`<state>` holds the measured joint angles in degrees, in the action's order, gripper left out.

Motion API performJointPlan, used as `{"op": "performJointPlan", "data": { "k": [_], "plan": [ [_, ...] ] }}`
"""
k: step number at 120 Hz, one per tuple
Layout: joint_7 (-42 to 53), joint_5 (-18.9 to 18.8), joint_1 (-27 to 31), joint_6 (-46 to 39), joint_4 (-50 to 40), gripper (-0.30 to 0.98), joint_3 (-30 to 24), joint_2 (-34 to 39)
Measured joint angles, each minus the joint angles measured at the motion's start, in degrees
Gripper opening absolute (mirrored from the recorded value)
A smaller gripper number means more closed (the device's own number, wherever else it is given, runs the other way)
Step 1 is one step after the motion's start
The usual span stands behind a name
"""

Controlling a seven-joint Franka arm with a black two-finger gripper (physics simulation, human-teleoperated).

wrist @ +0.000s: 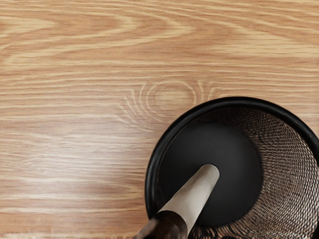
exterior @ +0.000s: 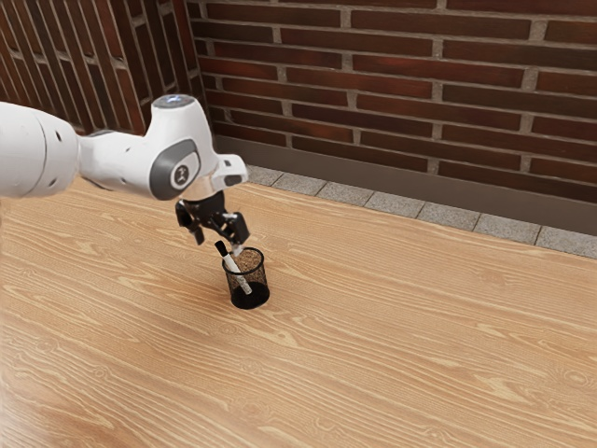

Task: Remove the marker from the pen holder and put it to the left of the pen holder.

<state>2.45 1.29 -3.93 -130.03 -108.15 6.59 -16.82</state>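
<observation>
the spread, empty pincer [exterior: 218, 245] is just above a marker [exterior: 232, 266] leaning inside a mesh pen holder [exterior: 261, 278], dark end up, tilted toward the exterior view's left.

"What sort of place is this?"

"A room or a patio; I can't tell which. A dark red brick wall [exterior: 401, 84] stands beyond the table [exterior: 420, 355], with a corner toward the exterior view's left."

"And at the wall's foot?"

"A plain dark band [exterior: 373, 171], then grey, stone-like tiles [exterior: 392, 203]."

"Could it be a lab?"

"Only the white robot arm [exterior: 121, 161] over the wood-grained table hints at that."
</observation>
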Motion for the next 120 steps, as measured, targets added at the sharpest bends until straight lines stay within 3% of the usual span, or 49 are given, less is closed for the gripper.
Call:
{"op": "performJointPlan", "data": {
  "k": [21,42,58,101,120],
  "plan": [
    [0.04,0.45,0.06,-0.54,-0.74,0.67,0.00,-0.19],
    [0.09,0.73,0.00,-0.87,-0.72,0.24,0.00,0.06],
    [0.14,0.63,-0.03,-0.99,-0.68,0.06,0.00,0.13],
    [-1.24,-0.58,-2.52,-1.23,-0.69,-0.07,0.02,1.06],
    [-2.06,-1.26,-3.21,-1.00,-2.18,-0.08,0.06,6.27]
  ]
}}
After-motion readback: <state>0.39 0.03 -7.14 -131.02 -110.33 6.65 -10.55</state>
